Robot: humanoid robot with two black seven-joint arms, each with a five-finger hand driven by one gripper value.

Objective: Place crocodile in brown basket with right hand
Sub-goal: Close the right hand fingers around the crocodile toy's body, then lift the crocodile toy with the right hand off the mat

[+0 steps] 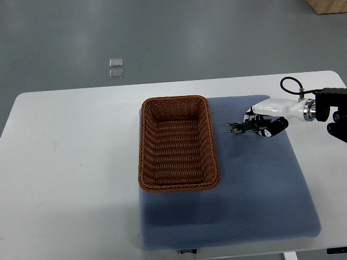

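A dark green toy crocodile [245,128] is held just above the blue mat, its snout pointing left toward the basket. My right hand [265,122], white with black fingers, comes in from the right edge and is shut on the crocodile's rear half. The brown wicker basket [145,157] stands on the left part of the mat, empty, a short gap left of the crocodile's snout. No left arm shows.
A blue padded mat [260,195] covers the right half of the white table [70,162]. Two small clear squares [116,67] lie on the grey floor beyond the table. A wooden box corner [328,5] shows at the top right.
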